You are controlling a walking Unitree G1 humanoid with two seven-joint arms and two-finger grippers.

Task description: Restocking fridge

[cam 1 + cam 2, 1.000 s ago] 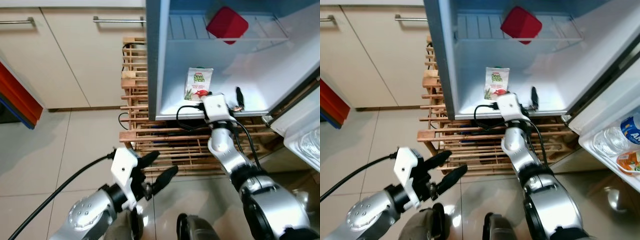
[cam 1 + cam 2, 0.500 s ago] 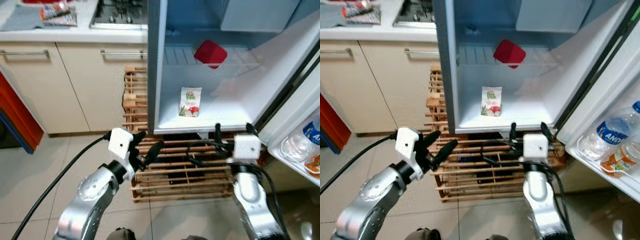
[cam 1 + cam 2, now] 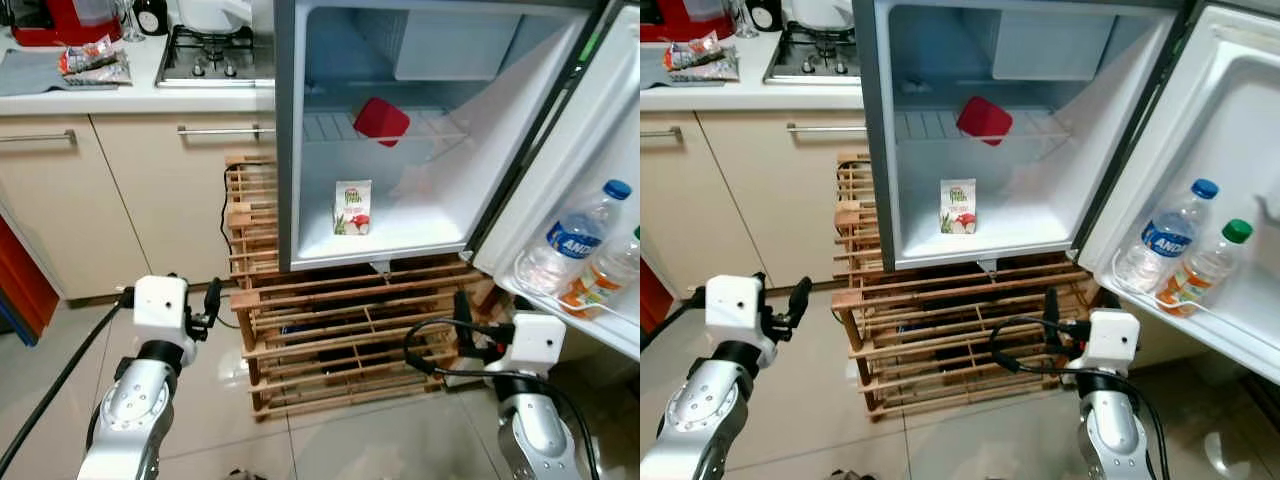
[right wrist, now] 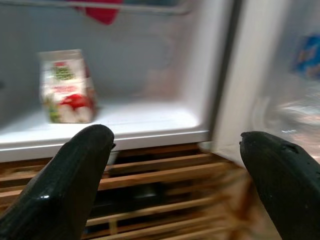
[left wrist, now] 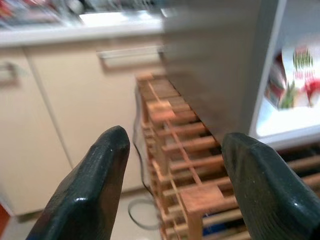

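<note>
The fridge [image 3: 290, 150] stands open on a wooden pallet rack [image 3: 340, 330], its door [image 3: 1230, 130] swung out to the right. Inside the fridge, a juice carton [image 3: 352, 208] stands upright on the bottom floor, near the front edge; a red container [image 3: 381, 120] rests on the wire shelf above it. Two bottles [image 3: 1165, 245] stand in the door rack. The left claw [image 5: 175, 185] is below and left of the fridge, in front of the cabinet doors, fingers spread wide and holding nothing. The right claw [image 4: 175, 180] is below the fridge's front edge, facing the carton, fingers likewise wide apart and empty. Judgement: one placement appears complete, and the step in hand is fetching the next item. The next move calls for turning toward remaining stock, possibly the packets on the bench [image 3: 120, 95] left of the fridge.
</note>
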